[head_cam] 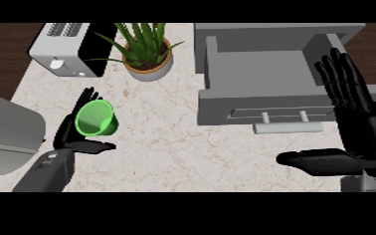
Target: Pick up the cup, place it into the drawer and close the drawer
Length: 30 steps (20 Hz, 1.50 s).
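A green cup (96, 119) is seen at the left of the frame, upright with its open mouth facing up, standing on the counter beside the open left hand (76, 138). The hand's fingers are set behind the cup and its thumb is stretched out below it, so the cup stands between them on the marbled counter (169, 149). At the right, a grey drawer (260, 82) is shown pulled open from its housing, its interior bare and its front panel fitted with a pale handle (288, 126). The cup is placed well apart from the drawer, with open counter between them. The right hand (345, 129) is seen at the right edge, fingers spread straight upward beside the drawer's right side and thumb pointing left; nothing is held in it. In the upper left a white toaster (64, 50) is found, and just right of it a potted plant (147, 55). A grey rounded object (18, 134) is cut off by the left edge.
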Each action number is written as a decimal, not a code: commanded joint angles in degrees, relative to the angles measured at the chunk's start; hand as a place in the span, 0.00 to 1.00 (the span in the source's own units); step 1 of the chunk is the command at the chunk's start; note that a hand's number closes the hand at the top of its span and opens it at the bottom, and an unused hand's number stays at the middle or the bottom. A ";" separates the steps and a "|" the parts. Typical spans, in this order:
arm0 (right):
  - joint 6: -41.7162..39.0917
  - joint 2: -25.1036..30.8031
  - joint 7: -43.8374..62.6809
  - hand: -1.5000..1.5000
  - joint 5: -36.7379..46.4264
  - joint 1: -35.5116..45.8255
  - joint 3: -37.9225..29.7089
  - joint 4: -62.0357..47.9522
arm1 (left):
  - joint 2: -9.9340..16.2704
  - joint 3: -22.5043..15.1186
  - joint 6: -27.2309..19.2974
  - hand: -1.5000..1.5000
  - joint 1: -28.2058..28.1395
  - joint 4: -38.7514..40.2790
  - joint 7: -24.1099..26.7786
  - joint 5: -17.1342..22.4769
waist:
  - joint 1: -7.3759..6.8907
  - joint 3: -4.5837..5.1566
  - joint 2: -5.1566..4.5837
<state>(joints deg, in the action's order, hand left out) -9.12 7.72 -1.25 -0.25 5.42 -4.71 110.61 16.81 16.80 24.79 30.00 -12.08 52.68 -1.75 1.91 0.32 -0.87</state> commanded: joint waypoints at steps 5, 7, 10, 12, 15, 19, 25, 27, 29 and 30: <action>0.10 -0.56 -1.93 0.00 1.29 0.76 0.72 -3.51 | -2.97 -1.56 14.49 1.00 -0.93 -1.59 6.59 0.45 | -0.63 -0.06 0.05; 0.32 -0.59 -1.37 0.00 1.30 2.37 0.75 -4.24 | -3.37 -0.44 15.75 1.00 1.20 -0.55 3.28 2.08 | -0.20 0.01 -0.19; 0.15 -0.08 -0.46 0.00 0.45 1.14 -0.13 -2.11 | -3.02 0.05 18.11 1.00 1.03 -1.83 3.90 3.34 | 0.03 0.01 0.01; -0.30 0.43 1.61 0.00 -1.28 1.59 -1.06 -1.09 | -4.94 -0.08 16.20 1.00 1.10 -2.81 5.09 3.53 | 0.38 0.04 0.03; 0.27 -0.41 -0.65 0.00 0.87 0.32 0.22 -1.76 | -2.66 1.94 13.16 1.00 -0.83 -4.46 7.67 5.38 | -0.73 -0.10 0.27; 0.55 0.88 1.18 0.00 0.15 3.03 -1.53 -2.06 | -6.86 6.57 -1.46 1.00 -4.30 -5.94 11.79 9.01 | -1.67 -0.09 0.34; 0.20 0.46 0.42 0.00 1.10 0.65 -0.55 -1.16 | -6.87 6.12 1.45 1.00 -2.17 -8.52 12.45 9.79 | -1.17 -0.19 0.59; -2.03 2.20 -1.11 0.00 -2.22 -1.06 -3.67 -1.94 | -5.90 6.82 0.98 1.00 0.75 -11.18 10.46 11.05 | -0.97 -0.25 0.74; -0.83 1.59 -0.63 0.00 -0.76 -1.41 -3.09 -0.84 | -5.81 5.62 2.32 1.00 1.62 -13.72 7.60 11.15 | -1.44 -0.29 0.91; -0.52 1.39 1.13 0.00 -0.61 -0.31 -2.42 -0.52 | -8.36 3.35 0.49 1.00 -0.08 -15.94 8.92 9.44 | -1.82 -0.31 1.01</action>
<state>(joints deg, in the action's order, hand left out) -9.82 9.07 -1.34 -0.92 5.14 -7.15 109.36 10.52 22.29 21.45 29.91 -24.09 56.25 8.39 0.58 0.07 -0.10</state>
